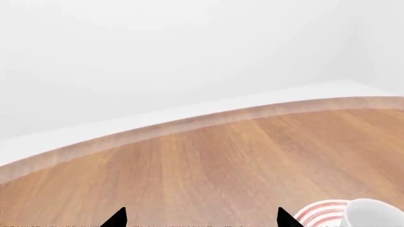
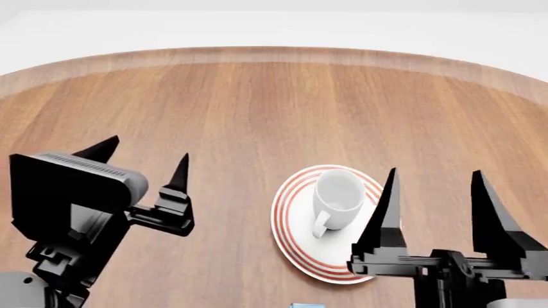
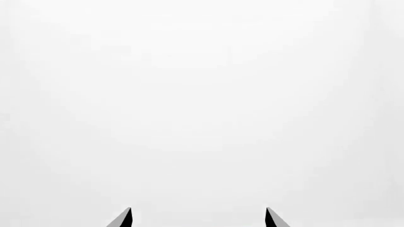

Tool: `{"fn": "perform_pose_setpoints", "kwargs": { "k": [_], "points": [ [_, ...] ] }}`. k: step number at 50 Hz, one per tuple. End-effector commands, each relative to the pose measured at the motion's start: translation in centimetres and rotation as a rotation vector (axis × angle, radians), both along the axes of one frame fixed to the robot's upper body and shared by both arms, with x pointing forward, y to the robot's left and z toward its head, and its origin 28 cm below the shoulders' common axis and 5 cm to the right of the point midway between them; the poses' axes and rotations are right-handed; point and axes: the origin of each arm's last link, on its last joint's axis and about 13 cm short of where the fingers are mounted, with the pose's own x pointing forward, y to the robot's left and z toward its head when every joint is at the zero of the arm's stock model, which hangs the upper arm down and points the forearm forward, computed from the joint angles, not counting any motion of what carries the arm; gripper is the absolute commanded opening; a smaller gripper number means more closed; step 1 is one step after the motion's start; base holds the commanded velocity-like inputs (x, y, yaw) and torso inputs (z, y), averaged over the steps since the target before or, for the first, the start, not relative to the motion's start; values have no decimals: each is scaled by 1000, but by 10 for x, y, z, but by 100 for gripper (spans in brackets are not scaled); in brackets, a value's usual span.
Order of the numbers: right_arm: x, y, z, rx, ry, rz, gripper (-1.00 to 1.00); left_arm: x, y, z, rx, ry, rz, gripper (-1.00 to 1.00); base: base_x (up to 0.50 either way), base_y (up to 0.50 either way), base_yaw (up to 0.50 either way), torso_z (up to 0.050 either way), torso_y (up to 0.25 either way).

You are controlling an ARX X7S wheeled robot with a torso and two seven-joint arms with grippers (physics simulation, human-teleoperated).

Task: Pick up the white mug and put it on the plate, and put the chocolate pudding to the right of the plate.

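Observation:
The white mug (image 2: 337, 197) stands upright on the plate (image 2: 301, 247), its handle turned toward me. In the left wrist view the mug (image 1: 373, 213) and the plate's red-ringed rim (image 1: 315, 213) show at one corner. My left gripper (image 2: 141, 155) is open and empty, left of the plate and apart from it. My right gripper (image 2: 432, 176) is open and empty, raised just right of the plate; its fingers partly cover the plate's right rim. A light blue sliver at the head view's bottom edge may be the chocolate pudding (image 2: 307, 305).
The round wooden table (image 2: 256, 102) ends in a curved far edge (image 1: 189, 124) with white floor beyond. The right wrist view shows only blank white past its fingertips (image 3: 127, 216).

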Motion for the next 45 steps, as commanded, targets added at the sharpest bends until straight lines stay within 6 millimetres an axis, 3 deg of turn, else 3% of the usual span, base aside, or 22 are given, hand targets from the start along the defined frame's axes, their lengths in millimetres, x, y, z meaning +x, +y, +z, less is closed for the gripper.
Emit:
{"fn": "perform_pose_setpoints", "kwargs": {
  "k": [1, 31, 45],
  "points": [
    [-3, 13, 6, -15, 161, 44, 100, 3, -5, 0, -21, -26, -32, 100, 0, 0, 0, 0, 0],
    [-38, 25, 22, -56, 296, 113, 100, -2, -6, 0, -30, -14, -49, 100, 0, 0, 0, 0, 0],
    [-60, 26, 35, -7, 473, 212, 100, -2, -6, -2, -38, -5, -56, 100, 0, 0, 0, 0, 0]
  ]
}}
